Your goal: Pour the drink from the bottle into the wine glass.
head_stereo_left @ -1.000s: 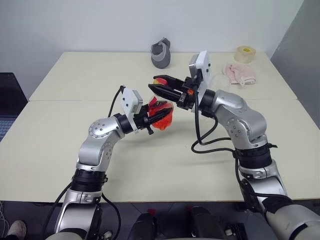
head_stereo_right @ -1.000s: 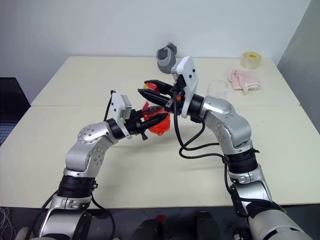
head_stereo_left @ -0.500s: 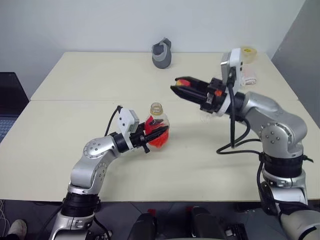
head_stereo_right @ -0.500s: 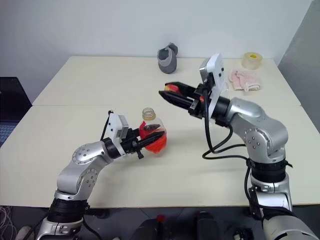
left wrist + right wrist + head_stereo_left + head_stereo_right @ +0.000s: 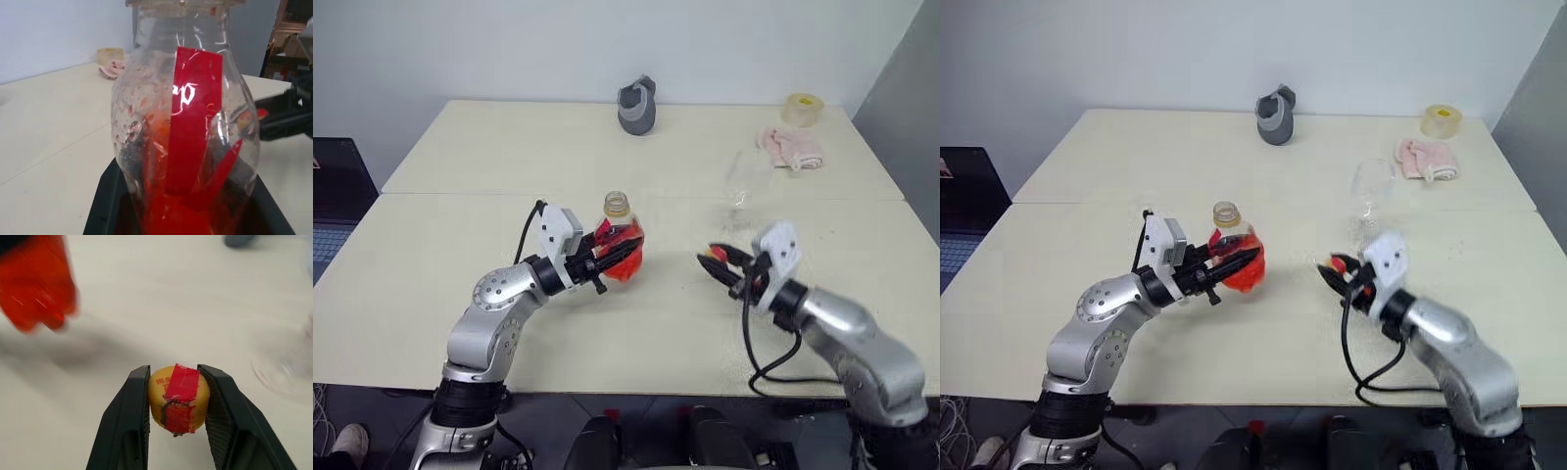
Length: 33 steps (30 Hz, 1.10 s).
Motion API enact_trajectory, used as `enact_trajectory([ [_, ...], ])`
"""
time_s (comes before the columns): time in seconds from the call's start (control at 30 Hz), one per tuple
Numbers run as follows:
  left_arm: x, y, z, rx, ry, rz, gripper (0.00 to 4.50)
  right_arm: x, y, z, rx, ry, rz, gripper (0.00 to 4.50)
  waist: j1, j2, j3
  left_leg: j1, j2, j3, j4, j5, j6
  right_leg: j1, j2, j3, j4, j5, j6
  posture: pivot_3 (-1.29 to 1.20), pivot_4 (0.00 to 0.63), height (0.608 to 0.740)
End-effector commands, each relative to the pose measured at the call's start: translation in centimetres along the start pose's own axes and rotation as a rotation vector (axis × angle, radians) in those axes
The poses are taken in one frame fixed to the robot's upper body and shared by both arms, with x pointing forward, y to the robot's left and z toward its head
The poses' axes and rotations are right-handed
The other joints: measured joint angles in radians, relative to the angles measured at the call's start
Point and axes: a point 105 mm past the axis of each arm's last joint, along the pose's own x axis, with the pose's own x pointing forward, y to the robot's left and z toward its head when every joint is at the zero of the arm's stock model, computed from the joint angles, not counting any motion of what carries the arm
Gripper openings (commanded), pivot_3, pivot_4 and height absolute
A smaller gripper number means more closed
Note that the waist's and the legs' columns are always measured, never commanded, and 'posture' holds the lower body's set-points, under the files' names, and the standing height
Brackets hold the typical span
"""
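Above the cream table (image 5: pixel 431 294), seen from the head camera, your left gripper (image 5: pixel 612 258) is clamped on the fat body of the bottle (image 5: pixel 619 245). That bottle is held upright above the middle of the table, its cap off and its mouth open. You can see the red-orange drink (image 5: pixel 628 264) low down inside it. Your right gripper (image 5: pixel 717 262) sits low by the table, well apart from the bottle, and pinches the yellow cap (image 5: pixel 715 258). Behind that gripper you can see the wine glass (image 5: pixel 1370 191), standing upright. Far back lie a grey thing (image 5: pixel 637 106), a pink cloth (image 5: pixel 788 146) and a roll of tape (image 5: pixel 801 107).

From the left wrist camera, you see the bottle close up between the two black fingers (image 5: pixel 105 205), with its red label (image 5: pixel 190 112) facing you and the drink pooled at the bottom.

From the right wrist camera, you see the two black fingers (image 5: pixel 129 421) squeezing the yellow cap, which has red tape (image 5: pixel 181 384) on it, just above the table
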Motion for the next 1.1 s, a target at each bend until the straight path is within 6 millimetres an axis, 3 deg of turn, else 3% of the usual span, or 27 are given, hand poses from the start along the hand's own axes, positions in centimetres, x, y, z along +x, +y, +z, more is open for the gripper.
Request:
enact_trajectory([
  [0.03, 0.3, -0.4, 2.0, 0.043, -0.069, -0.015, 1.32, -0.1, -1.5, -1.1, -0.016, -0.019, -0.163, 1.18, 0.0, 0.0, 0.0, 0.0, 0.0, 0.0, 0.0, 0.0, 0.0, 0.0, 0.001, 0.0, 0.0, 0.0, 0.0, 0.0, 0.15, 0.74],
  [0.17, 0.7, -0.3, 2.1, 0.043, -0.074, -0.017, 1.32, 0.1, -2.7, -3.5, -0.035, 0.016, -0.287, 1.18, 0.001, 0.0, 0.0, 0.0, 0.0, 0.001, 0.0, 0.001, -0.001, 0.0, 0.001, 0.0, 0.0, 0.0, 0.0, 0.0, 0.15, 0.74],
  [0.37, 0.9, -0.4, 2.1, 0.037, -0.076, -0.026, 1.32, 0.7, -3.5, -5.1, 0.118, 0.022, -0.385, 1.18, 0.0, 0.0, 0.0, 0.0, 0.001, 0.002, 0.0, 0.001, -0.001, 0.0, 0.001, 0.0, 0.0, 0.0, 0.0, 0.0, 0.15, 0.74],
  [0.53, 1.0, -0.1, 2.3, 0.041, -0.077, -0.022, 1.32, 0.6, -3.5, -4.6, 0.118, 0.011, -0.373, 2.79, 0.001, 0.0, 0.0, 0.0, 0.0, 0.002, 0.0, 0.001, -0.001, 0.001, 0.001, 0.0, 0.0, 0.0, 0.0, 0.0, 0.15, 0.74],
  [0.7, 0.8, 0.5, 2.2, 0.045, -0.078, 0.022, 1.32, -0.2, -3.5, -2.9, 0.045, -0.002, -0.325, 4.48, 0.001, 0.0, 0.0, 0.0, 0.0, 0.002, 0.0, 0.0, -0.001, 0.001, 0.001, 0.0, 0.0, 0.0, 0.0, 0.0, 0.15, 0.74],
  [0.93, 0.1, 1.2, 1.9, 0.025, -0.084, 0.127, 1.32, -1.6, -1.0, 1.4, -0.053, -0.054, -0.036, 4.48, 0.001, 0.0, 0.0, 0.0, 0.0, 0.001, 0.0, 0.0, 0.0, 0.001, 0.001, 0.0, 0.0, 0.0, 0.0, 0.0, 0.15, 0.74],
  [1.0, 0.0, 1.3, 1.9, 0.025, -0.087, 0.146, 1.32, -2.1, 1.5, 4.4, -0.021, -0.159, 0.196, 4.48, 0.001, 0.0, 0.0, 0.0, 0.0, 0.001, 0.0, 0.0, 0.001, 0.001, 0.001, -0.001, 0.0, 0.0, 0.0, 0.0, 0.15, 0.74],
  [1.1, 0.0, 1.4, 1.9, 0.027, -0.088, 0.152, 1.32, -2.7, 3.9, 7.0, -0.007, -0.241, 0.418, 4.48, 0.0, 0.0, 0.0, 0.001, 0.001, 0.001, 0.0, -0.001, 0.001, 0.002, 0.001, -0.001, 0.0, 0.0, 0.0, 0.0, 0.15, 0.74],
])
